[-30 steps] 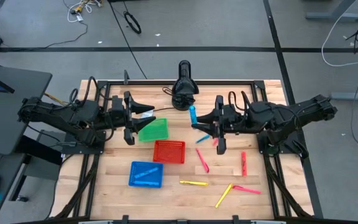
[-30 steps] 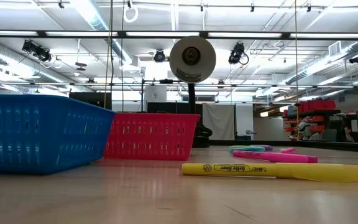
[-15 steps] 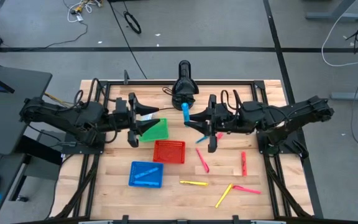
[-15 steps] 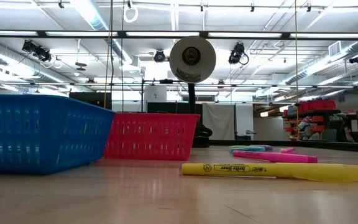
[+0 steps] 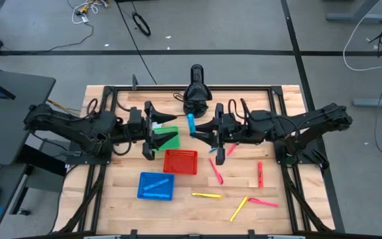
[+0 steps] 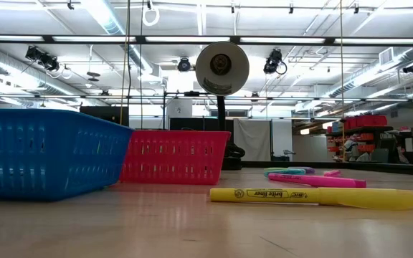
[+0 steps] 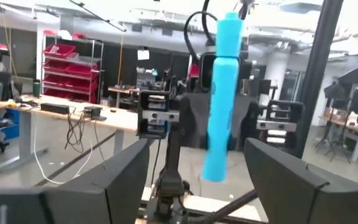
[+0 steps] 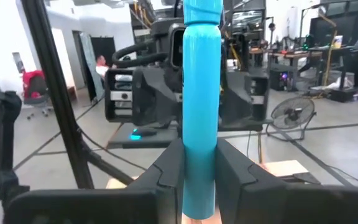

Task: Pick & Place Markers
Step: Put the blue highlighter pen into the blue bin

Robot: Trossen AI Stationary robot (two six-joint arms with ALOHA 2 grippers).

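The right gripper [image 5: 200,128] has its jaws closed narrowly on the lower end of a blue marker [image 8: 200,99], which stands upright between the two dark fingers [image 8: 166,171] with most of its barrel free above them. Facing it, the left gripper [image 5: 162,129] has its jaws spread wide and empty; in the left wrist view the same blue marker [image 7: 221,93] hangs in the gap between the left fingers [image 7: 126,171], touching neither. The two grippers meet nose to nose above the table, just behind the red basket [image 5: 180,161], which looks like a hand-over in progress.

The marker should be light and rigid, a smooth plastic barrel that could pivot or slip if pinched only at a tip. A hold across the middle of the barrel, above the right fingers, seems the safest place for the left gripper to take it.

The green basket [image 5: 166,139] lies just to the left of the red basket and behind it, partly under the left gripper; its contents are hidden. The red basket appears empty from above. The blue basket [image 5: 156,186] sits in front of the red one and to its left, with what may be a blue marker lying inside, though that is hard to tell.

The other markers lie loose on the table [image 5: 125,186] to the right of the red basket: a pink marker [image 5: 215,171] just beside it, a red marker [image 5: 260,174] farther right, a yellow marker [image 6: 312,196] in front, and another yellow marker [image 5: 238,208] touching a second pink one [image 5: 263,202].
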